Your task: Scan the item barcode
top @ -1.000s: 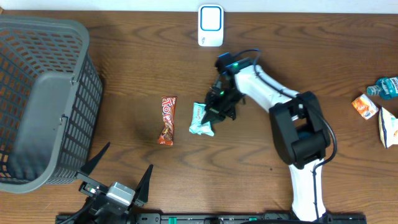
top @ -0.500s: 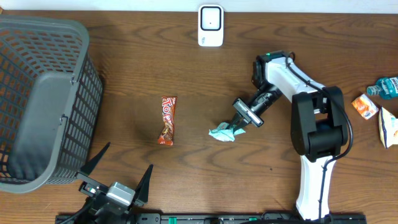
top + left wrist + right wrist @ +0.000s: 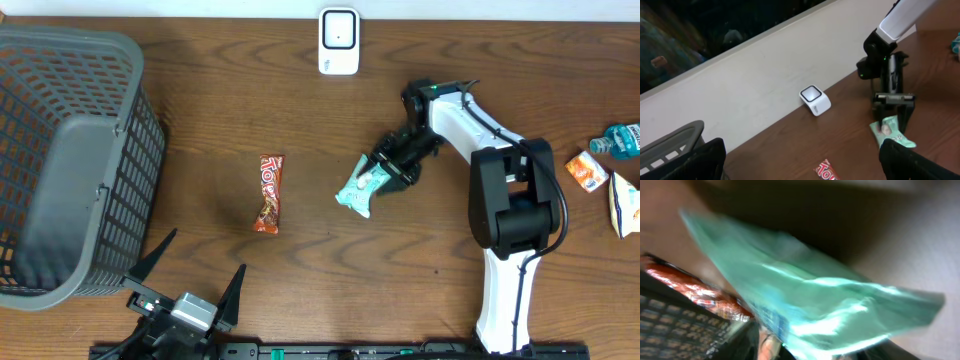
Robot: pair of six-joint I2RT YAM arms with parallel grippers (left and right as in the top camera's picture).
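Note:
The item, a teal snack packet [image 3: 360,187], lies tilted on the brown table [image 3: 300,270] right of centre. My right gripper [image 3: 388,168] sits at the packet's upper right end. In the left wrist view its two fingers stand apart on either side of the packet [image 3: 892,132], so the right gripper [image 3: 894,117] looks open. The right wrist view is blurred and filled by the packet [image 3: 805,295]. The white scanner [image 3: 339,40] stands at the table's far edge, also visible in the left wrist view [image 3: 815,100]. My left gripper [image 3: 195,272] hangs open and empty near the front edge.
A red candy bar [image 3: 269,193] lies left of the packet. A large grey basket [image 3: 60,160] fills the left side. Several other snack packs [image 3: 610,170] sit at the far right edge. A white wall [image 3: 755,85] runs behind the scanner.
My right arm carried the packet right and a little toward the far edge, staying low over the table. Its jaws, shut on the packet before, now stand apart. The left arm has not moved.

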